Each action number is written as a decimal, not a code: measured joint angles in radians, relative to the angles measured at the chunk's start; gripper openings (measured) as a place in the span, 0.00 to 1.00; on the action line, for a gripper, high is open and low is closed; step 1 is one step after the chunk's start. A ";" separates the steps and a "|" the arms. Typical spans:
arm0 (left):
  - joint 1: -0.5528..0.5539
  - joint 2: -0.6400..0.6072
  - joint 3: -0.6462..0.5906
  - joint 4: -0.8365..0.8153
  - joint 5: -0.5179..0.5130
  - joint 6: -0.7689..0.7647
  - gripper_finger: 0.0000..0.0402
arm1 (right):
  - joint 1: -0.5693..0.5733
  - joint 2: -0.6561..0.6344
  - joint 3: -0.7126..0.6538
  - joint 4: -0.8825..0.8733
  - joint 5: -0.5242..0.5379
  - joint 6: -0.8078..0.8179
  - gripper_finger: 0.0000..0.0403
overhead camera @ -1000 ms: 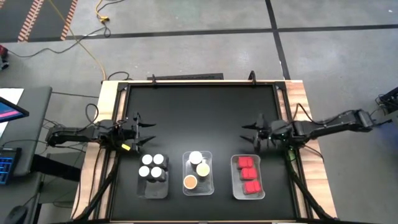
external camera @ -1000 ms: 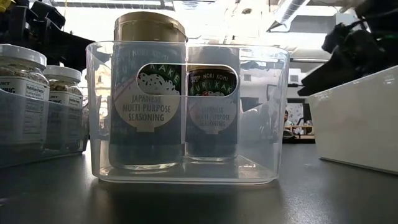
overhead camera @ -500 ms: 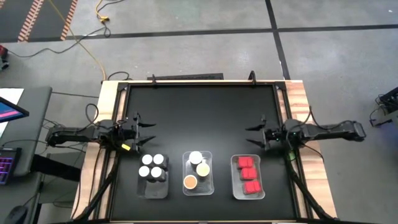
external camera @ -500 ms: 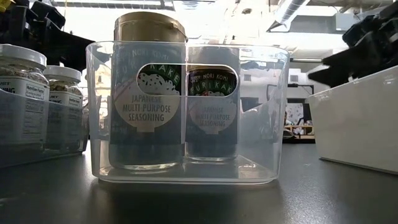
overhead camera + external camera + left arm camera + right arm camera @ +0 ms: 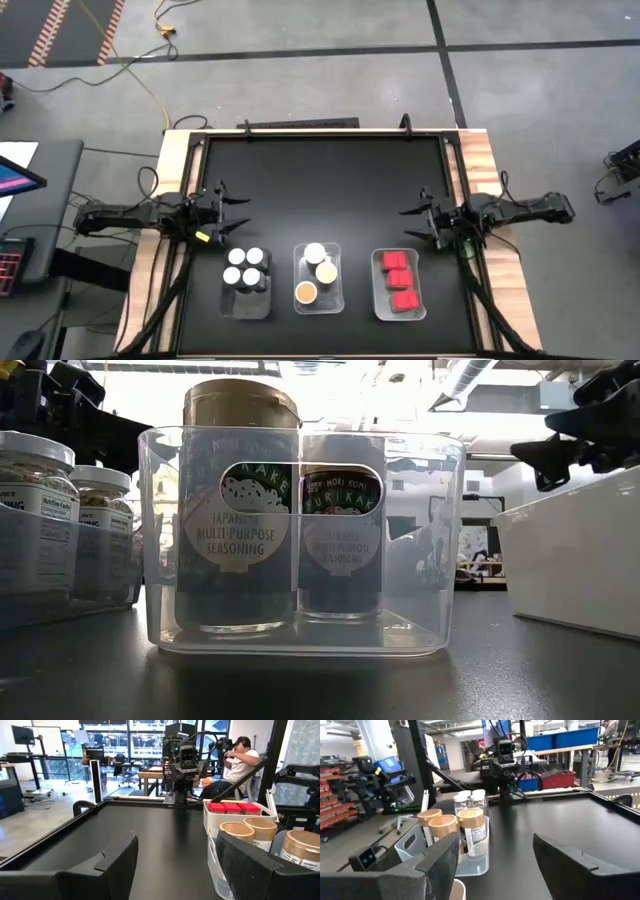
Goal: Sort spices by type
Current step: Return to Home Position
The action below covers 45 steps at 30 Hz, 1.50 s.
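Spice jars (image 5: 326,271) fill 3 bins set in a row near the front edge of the black table (image 5: 320,170). 4 white-capped jars (image 5: 243,265) stand packed together in the clear bin (image 5: 247,303) on the left. In the middle, 3 furikake seasoning jars (image 5: 238,530) with tan lids stand upright in another clear bin (image 5: 325,302). Their labels read "Japanese multi-purpose seasoning" from table height. On the right, 3 red square-capped cans (image 5: 399,279) lie in a line in the white bin (image 5: 376,290).

The left gripper (image 5: 244,212) hovers over the table's left edge, behind the left bin, with its fingers spread wide and nothing between them. The right gripper (image 5: 405,224) hangs just behind the white bin near the right edge, likewise splayed and empty, and it points inward toward the other arm. Both arms reach in low from the table's sides, and neither touches a jar or a bin.

Beyond the right side, in the room, a person (image 5: 240,755) sits in a chair.
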 joint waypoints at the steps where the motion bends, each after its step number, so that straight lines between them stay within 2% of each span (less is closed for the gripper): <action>1: 0.000 0.000 0.000 0.000 0.000 0.000 0.64 | 0.004 0.001 0.000 0.002 0.000 -0.002 0.70; 14: 0.000 0.000 0.000 0.000 0.000 0.000 0.64 | 0.005 0.010 -0.001 -0.005 0.000 -0.063 0.70; 28: 0.000 0.000 0.000 0.000 0.000 0.000 0.64 | -0.034 0.159 -0.001 -0.009 0.000 -0.070 0.70; 45: 0.000 0.000 0.000 0.000 0.000 0.000 0.64 | -0.034 0.270 -0.002 -0.009 0.000 -0.059 0.70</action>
